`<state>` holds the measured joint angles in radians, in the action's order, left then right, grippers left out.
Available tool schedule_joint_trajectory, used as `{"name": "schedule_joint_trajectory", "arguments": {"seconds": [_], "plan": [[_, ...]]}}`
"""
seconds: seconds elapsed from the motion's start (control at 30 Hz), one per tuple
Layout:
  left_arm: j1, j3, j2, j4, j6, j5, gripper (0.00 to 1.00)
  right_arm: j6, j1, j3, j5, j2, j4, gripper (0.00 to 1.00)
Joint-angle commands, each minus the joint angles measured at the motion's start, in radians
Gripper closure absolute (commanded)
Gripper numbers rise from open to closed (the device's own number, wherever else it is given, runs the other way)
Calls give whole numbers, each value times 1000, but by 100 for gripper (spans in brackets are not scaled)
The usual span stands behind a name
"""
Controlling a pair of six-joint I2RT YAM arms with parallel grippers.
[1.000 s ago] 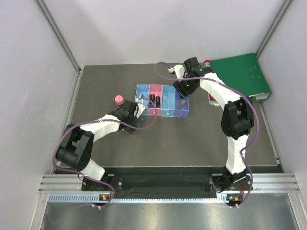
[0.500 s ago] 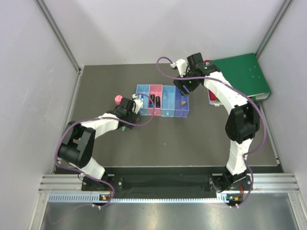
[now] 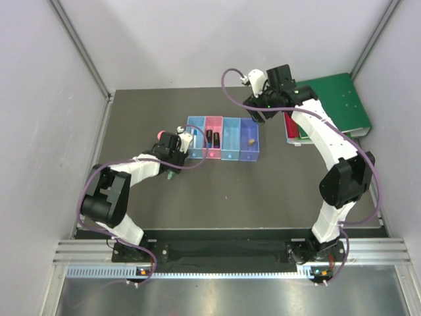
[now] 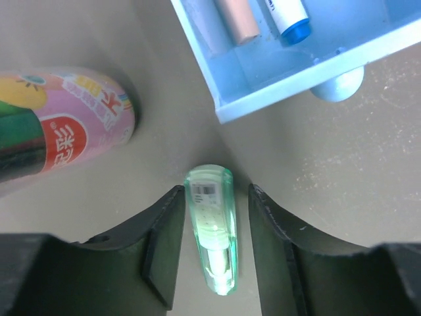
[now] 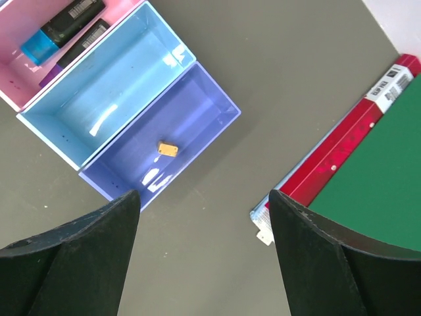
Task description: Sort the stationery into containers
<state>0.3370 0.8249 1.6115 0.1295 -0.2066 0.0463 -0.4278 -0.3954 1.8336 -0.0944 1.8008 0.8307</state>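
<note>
Step in hand, prob.: grabbing pale green marker. L hand open, fingers straddling it w/ gaps either side. The marker lies on tabletop, at 7 o'clock of light blue bin. Next: close, lift, carry to a bin. R hand spread wide, empty.

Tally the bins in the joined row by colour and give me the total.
Light blue bins: 2
Pink bin: 1
Violet-blue bin: 1
Total: 4
</note>
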Motion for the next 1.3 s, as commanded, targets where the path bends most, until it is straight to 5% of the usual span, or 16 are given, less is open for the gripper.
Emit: {"name": "schedule_joint_trajectory", "arguments": {"seconds": [0.0, 0.5, 0.83, 0.97, 1.07, 1.27], "plan": [[-15, -43, 74, 110, 4, -17, 53, -23, 7, 3, 21, -86, -8, 21], [-47, 57, 114, 300, -57, -31, 55, -43, 20, 6, 47, -132, -5, 18], [-52, -13, 28, 315, -65, -10, 55, -43, 23, 9, 55, -139, -4, 18], [-52, -3, 41, 321, -57, -16, 73, -42, 24, 13, 56, -139, -4, 18], [-50, 14, 70, 346, -56, -26, 97, -40, 24, 21, 59, -139, 1, 18], [-52, 23, 61, 349, -47, -33, 100, -39, 24, 27, 62, -152, 5, 18]]}}
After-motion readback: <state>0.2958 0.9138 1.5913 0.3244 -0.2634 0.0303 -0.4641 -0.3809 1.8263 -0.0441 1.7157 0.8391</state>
